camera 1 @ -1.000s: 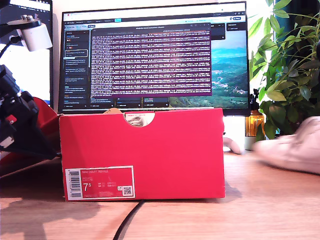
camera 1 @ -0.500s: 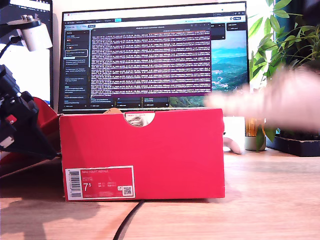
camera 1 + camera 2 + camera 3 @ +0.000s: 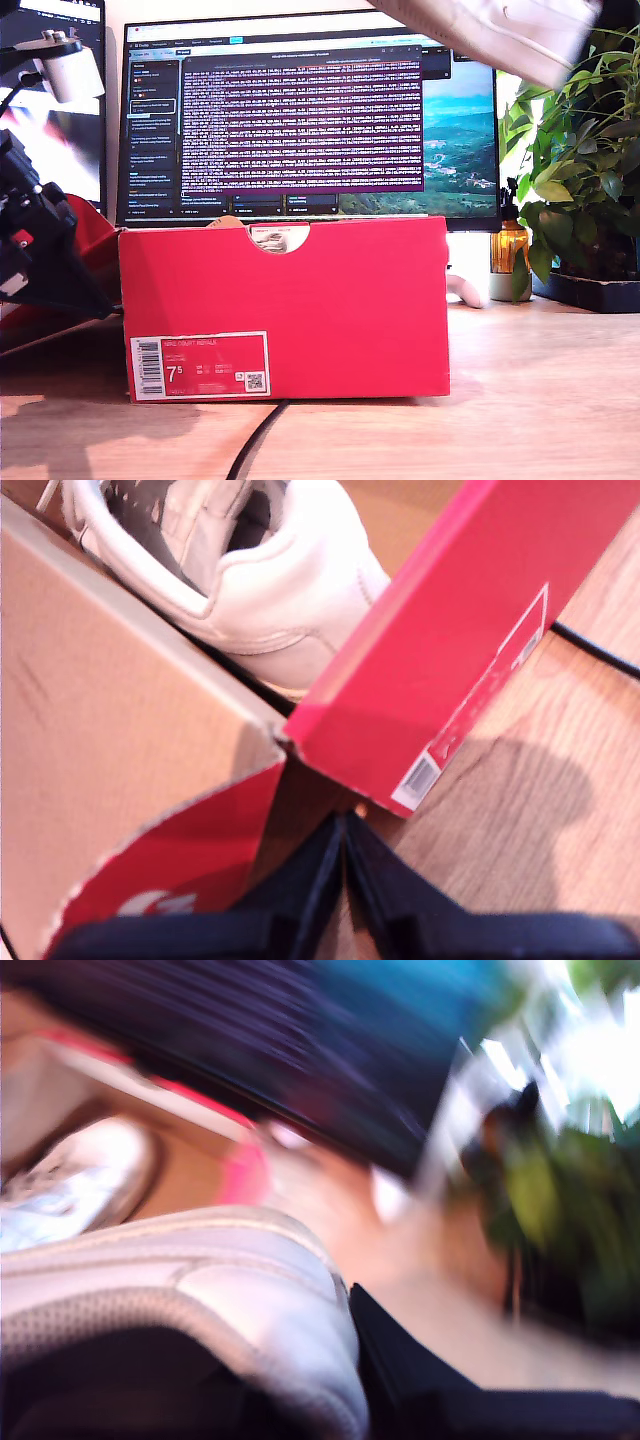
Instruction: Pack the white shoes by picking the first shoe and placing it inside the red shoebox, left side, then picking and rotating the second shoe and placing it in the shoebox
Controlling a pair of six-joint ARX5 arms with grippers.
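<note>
Red shoebox (image 3: 285, 305) labelled "7.5" on surface, one white shoe (image 3: 260, 575) inside; my second gripper (image 3: 400, 1380) grasping second shoe (image 3: 500, 30) high above; my first gripper (image 3: 343, 870) jaws clenched, empty.

Bright light pours in by the plant (image 3: 575, 150) at the exterior view's right. The raised white shoe (image 3: 500, 30) is smeared. My second wrist view is all blurry; my first is sharper but washed out.
</note>
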